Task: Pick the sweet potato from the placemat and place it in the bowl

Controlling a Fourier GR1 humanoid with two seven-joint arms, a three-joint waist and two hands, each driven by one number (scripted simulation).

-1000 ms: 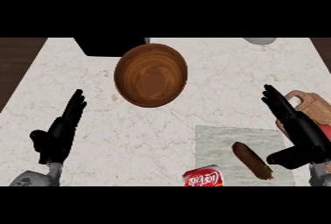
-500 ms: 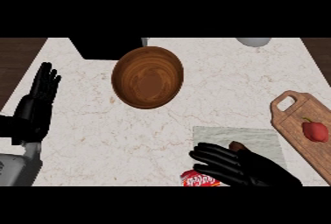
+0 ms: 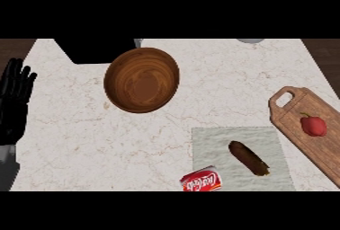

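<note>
The sweet potato (image 3: 249, 158), brown and elongated, lies diagonally on the pale grey-green placemat (image 3: 216, 143) at the lower right of the counter. The wooden bowl (image 3: 142, 80) stands at upper centre with nothing visible in it. My left hand (image 3: 15, 101) rests open at the far left edge, fingers pointing up, well away from both. My right hand shows nowhere in the head view.
A red can (image 3: 202, 181) lies at the placemat's lower left corner. A wooden cutting board (image 3: 292, 112) with a red pepper (image 3: 313, 125) on it sits at the right edge. A black object (image 3: 96, 49) stands behind the bowl, a grey item (image 3: 251, 40) at top.
My right hand, which was over the sweet potato half a second ago, has left the view, uncovering the potato on the placemat. The view has shifted; the left hand stays open at the left edge.
</note>
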